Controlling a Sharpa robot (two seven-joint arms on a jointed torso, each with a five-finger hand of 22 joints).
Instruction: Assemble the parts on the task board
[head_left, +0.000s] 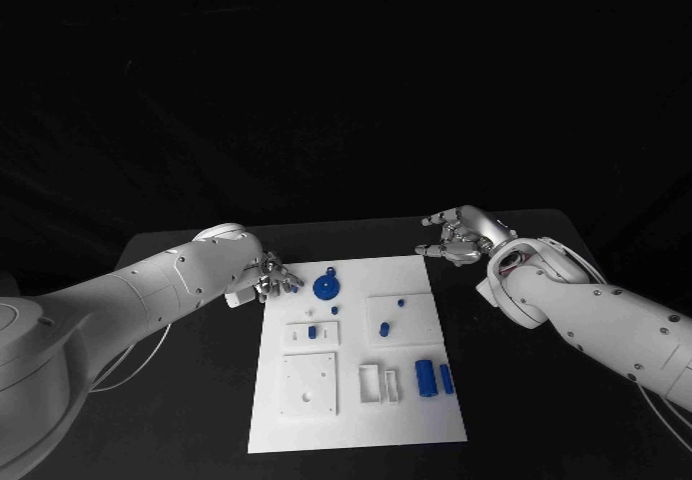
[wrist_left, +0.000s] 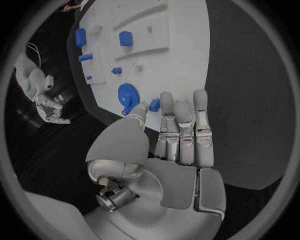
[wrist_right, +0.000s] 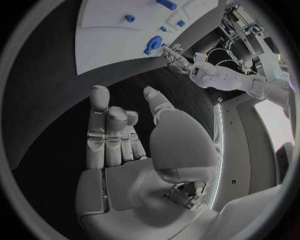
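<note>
Two white arms, smooth rounded shells, dark round screw points along the right arm (head_left: 613, 320). Thin pale cable loops under the left arm (head_left: 137, 285). Left hand (wrist_left: 178, 137) and right hand (wrist_right: 122, 145): silver, segmented fingers, grey palm plates, exposed metal fitting at the wrist.

You get a dim head view: the black table (head_left: 188, 250) and the room behind it melt into darkness, while the white task board (head_left: 361, 410) stands out brightly, almost washed out. Shadows are soft and faint. Both wrist views bend straight edges strongly toward the rim. In the right wrist view a bright glare patch sits at the circle's edge.
</note>
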